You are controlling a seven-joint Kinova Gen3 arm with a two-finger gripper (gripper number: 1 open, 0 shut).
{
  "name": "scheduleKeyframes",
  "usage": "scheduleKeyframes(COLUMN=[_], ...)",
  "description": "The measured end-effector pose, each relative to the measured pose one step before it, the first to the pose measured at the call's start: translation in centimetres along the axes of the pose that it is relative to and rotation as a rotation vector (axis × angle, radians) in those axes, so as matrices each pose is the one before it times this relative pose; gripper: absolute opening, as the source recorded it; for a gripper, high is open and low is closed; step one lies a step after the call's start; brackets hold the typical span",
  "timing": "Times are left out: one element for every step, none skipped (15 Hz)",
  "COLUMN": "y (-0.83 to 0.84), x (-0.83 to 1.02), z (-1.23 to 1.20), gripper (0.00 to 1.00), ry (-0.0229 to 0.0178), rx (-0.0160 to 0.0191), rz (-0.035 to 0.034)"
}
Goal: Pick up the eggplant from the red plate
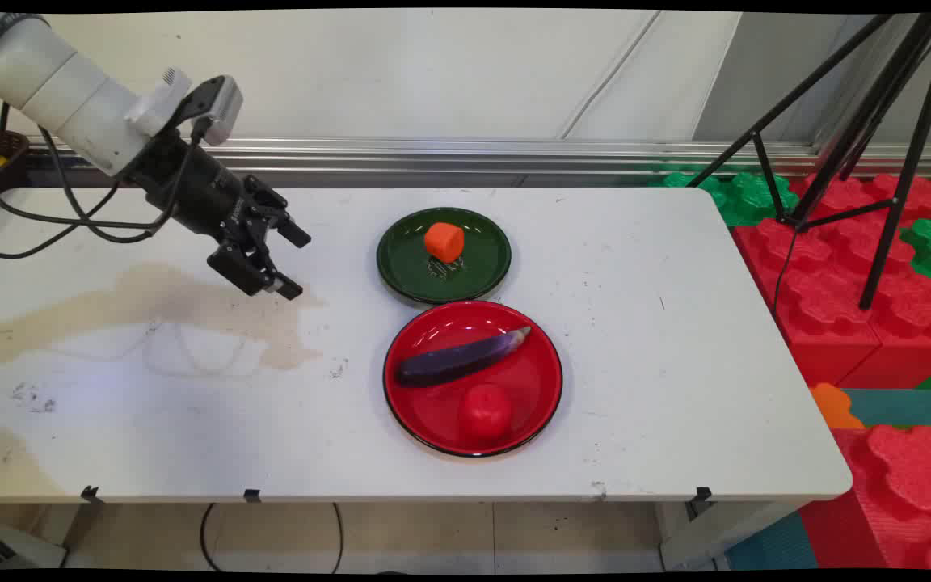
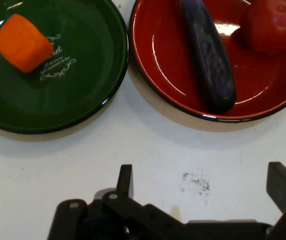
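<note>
White table under my camera, scuffed and stained on the side where my arm comes in, and I'm taking the red plate as my marker. On that plate, nearest me, I've got a red tomato, and just behind it a dark purple eggplant lying slantwise across the dish. Left of the red plate and well apart from it, my gripper hangs over bare tabletop, fingers spread wide with nothing between them; from the hand camera I see both fingers parted over the white surface, the red plate ahead. Right behind the red plate, almost rim to rim with it, sits a green plate carrying an orange block. Off the table's far right, beyond the red plate, red and green foam blocks and a black tripod.
</note>
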Motion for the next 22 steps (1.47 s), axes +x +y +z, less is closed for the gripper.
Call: scheduleKeyframes(y=[0.022, 0.011, 0.014, 0.011, -0.002, -0.005, -0.005, -0.004, -0.005, 0.001, 0.020, 0.013, 0.027, 0.034, 0.065, 0.063, 0.102, 0.100, 0.152, 0.136, 0.214, 0.173], x=[0.123, 0.104, 0.144, 0.232, 0.215, 0.224, 0.174, 0.273, 0.349, 0.349, 0.298, 0.218, 0.337, 0.220, 0.313, 0.205, 0.310, 0.219, 0.301, 0.214, 0.311, 0.201], z=[0.129, 0.119, 0.172, 0.313, 0.286, 0.299, 0.243, 0.393, 0.560, 0.580, 0.555, 0.390, 0.606, 0.410, 0.616, 0.380, 0.591, 0.399, 0.555, 0.375, 0.556, 0.365], gripper=[1.00, 1.00, 1.00, 1.00, 1.00, 1.00, 1.00, 1.00, 1.00, 1.00, 1.00, 1.00, 1.00, 1.00, 1.00, 1.00, 1.00, 1.00, 1.00, 1.00, 1.00, 1.00], ry=[0.00029, 0.00018, 0.00009, -0.00123, 0.00023, 0.00081, 0.00056, 0.00057, -0.00016, -0.00019, -0.00115, -0.00007, -0.00105, -0.00104, -0.00217, -0.00119, -0.00238, -0.00160, -0.00193, -0.00122, -0.00216, -0.00162], rx=[-0.00060, -0.00058, -0.00071, -0.00243, -0.00204, -0.00208, -0.00146, -0.00300, -0.00289, -0.00256, -0.00286, -0.00141, -0.00260, -0.00093, -0.00170, -0.00052, -0.00112, -0.00082, -0.00109, -0.00124, -0.00221, -0.00172], rz=[0.00175, 0.00061, 0.00015, 0.00153, -0.00179, -0.00336, -0.00161, -0.00183, 0.00048, 0.00108, 0.00097, -0.00008, 0.00024, 0.00074, 0.00126, 0.00125, 0.00188, 0.00159, 0.00198, 0.00170, 0.00271, 0.00274])
